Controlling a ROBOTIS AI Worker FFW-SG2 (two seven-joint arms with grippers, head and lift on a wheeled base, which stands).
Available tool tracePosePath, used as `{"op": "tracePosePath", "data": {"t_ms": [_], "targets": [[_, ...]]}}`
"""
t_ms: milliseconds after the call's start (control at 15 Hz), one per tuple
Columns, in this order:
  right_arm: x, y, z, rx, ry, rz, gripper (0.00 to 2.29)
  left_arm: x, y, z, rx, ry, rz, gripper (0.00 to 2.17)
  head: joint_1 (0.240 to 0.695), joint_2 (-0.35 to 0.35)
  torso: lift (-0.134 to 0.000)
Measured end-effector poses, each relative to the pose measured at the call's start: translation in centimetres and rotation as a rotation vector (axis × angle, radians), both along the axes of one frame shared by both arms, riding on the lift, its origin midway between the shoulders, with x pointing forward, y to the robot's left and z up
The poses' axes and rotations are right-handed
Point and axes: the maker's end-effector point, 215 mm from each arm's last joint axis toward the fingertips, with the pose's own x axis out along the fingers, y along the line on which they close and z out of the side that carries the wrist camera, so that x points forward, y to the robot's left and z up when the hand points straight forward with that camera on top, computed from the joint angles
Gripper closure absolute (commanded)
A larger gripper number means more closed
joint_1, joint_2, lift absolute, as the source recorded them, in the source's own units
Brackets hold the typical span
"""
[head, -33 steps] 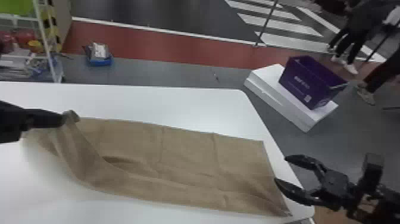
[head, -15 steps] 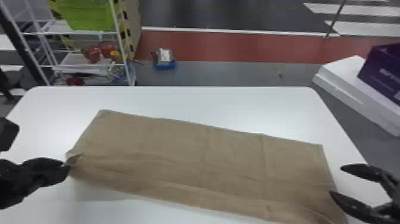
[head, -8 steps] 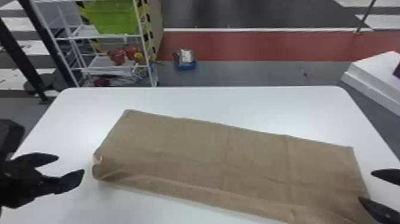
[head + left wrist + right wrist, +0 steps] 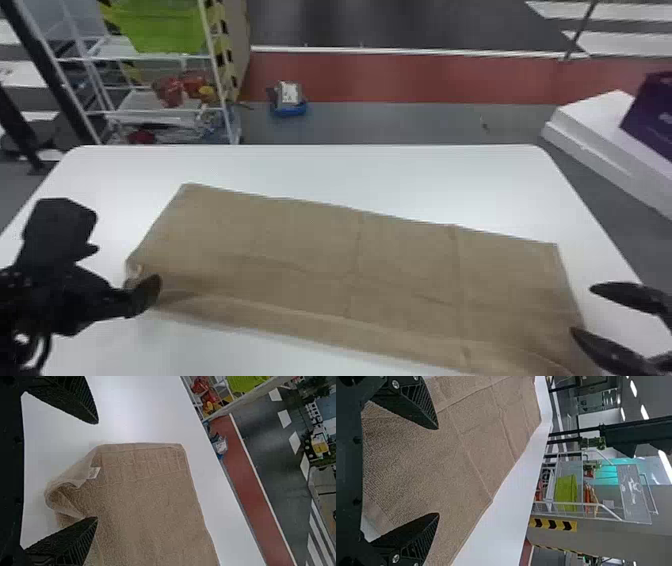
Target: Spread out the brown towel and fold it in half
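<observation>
Looking over the soft brown towel (image 4: 310,260), I see it lying lengthwise across the white smooth-topped table (image 4: 360,170), its far edge fairly straight and a long ridge running beside its near edge. My left black two-fingered gripper (image 4: 127,265) is at the towel's near left corner, its fingers parted and grasping nothing. My right black two-fingered gripper (image 4: 582,309) is at the near right end, also released, its fingers apart. In the left wrist view, the near left corner curls over on itself, beside a small white fabric label (image 4: 93,473).

I judge the step in hand to be tidying the near edge; I can't tell whether the towel is one layer or already doubled. To do it well, I'd get a fingertip under the curl, pinch just the layer I want and ease it flat before folding. With both near corners held, I'd draw gently outward, level and at matching speed. Pulling from one end alone could skew the cloth, and a deep pinch could bunch it.
</observation>
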Motion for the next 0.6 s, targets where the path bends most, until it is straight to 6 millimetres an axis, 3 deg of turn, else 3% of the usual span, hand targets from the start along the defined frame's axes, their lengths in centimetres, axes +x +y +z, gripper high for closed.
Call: {"op": "tracePosePath", "data": {"t_ms": [200, 400, 600], "targets": [[0.0, -0.1, 0.1, 0.000, -0.001, -0.002, 0.11, 2.4, -0.3, -0.5, 0.088, -0.036, -0.003, 0.01, 0.695, -0.054, -0.134], [-0.1, -0.3, 0.2, -0.002, -0.002, -0.006, 0.11, 4.3, 1.4, -2.3, 0.240, 0.003, -0.015, 0.01, 0.695, -0.032, -0.134], [-0.2, -1.1, 0.5, -0.008, -0.007, -0.022, 0.11, 2.6, 3.9, -4.1, 0.271, 0.085, -0.028, 0.01, 0.695, -0.017, -0.134]]}}
